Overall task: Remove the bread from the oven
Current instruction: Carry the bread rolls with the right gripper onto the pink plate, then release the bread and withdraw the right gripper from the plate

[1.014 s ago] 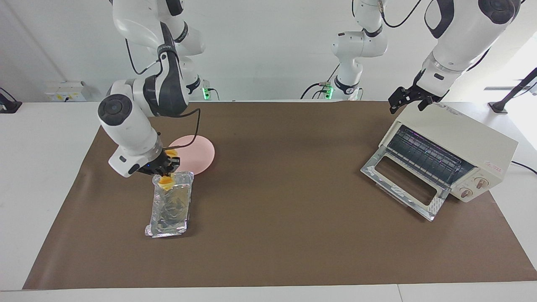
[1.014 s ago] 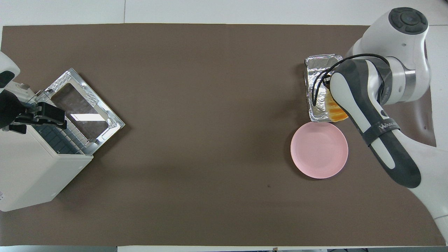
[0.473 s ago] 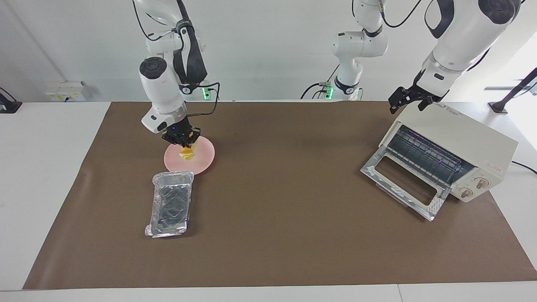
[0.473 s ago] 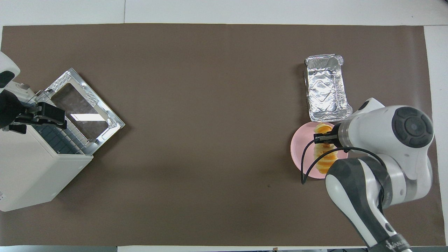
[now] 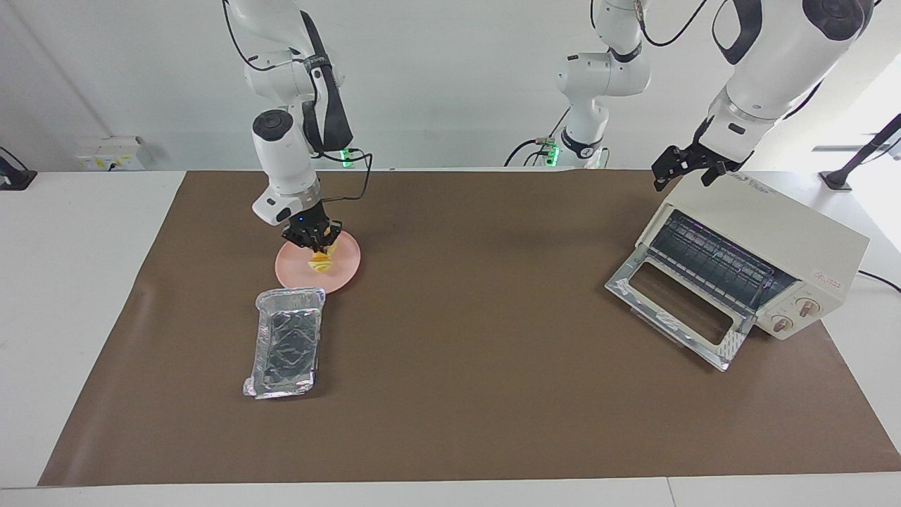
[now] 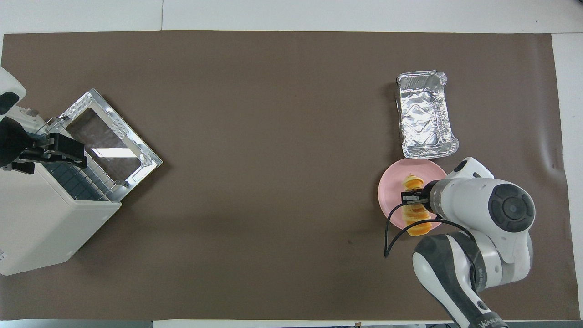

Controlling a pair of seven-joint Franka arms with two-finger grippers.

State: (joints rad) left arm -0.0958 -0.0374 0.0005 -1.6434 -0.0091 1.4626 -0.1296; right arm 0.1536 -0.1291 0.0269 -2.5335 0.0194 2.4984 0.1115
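Note:
The golden-yellow ridged bread point(image 5: 320, 260) lies low on the pink plate point(image 5: 346, 271) at the right arm's end of the table. My right gripper point(image 5: 314, 241) is right over it and shut on it. In the overhead view the bread point(image 6: 416, 214) stretches across the plate point(image 6: 391, 193) under the right gripper point(image 6: 412, 197). The cream-white oven point(image 5: 774, 232) stands at the left arm's end, its glass door point(image 5: 676, 310) dropped open and its wire rack bare. My left gripper point(image 5: 686, 170) waits open over the oven's top, also seen in the overhead view point(image 6: 54, 150).
A crinkled silver foil tray point(image 5: 287, 341) lies empty on the brown mat, just farther from the robots than the plate; it shows in the overhead view point(image 6: 426, 114) too. The oven's open door point(image 6: 109, 146) juts out toward the mat's middle.
My right gripper lifted the bread out of the foil tray, carried it toward the robots over the pink plate, and lowered it onto the plate. The left arm has not moved.

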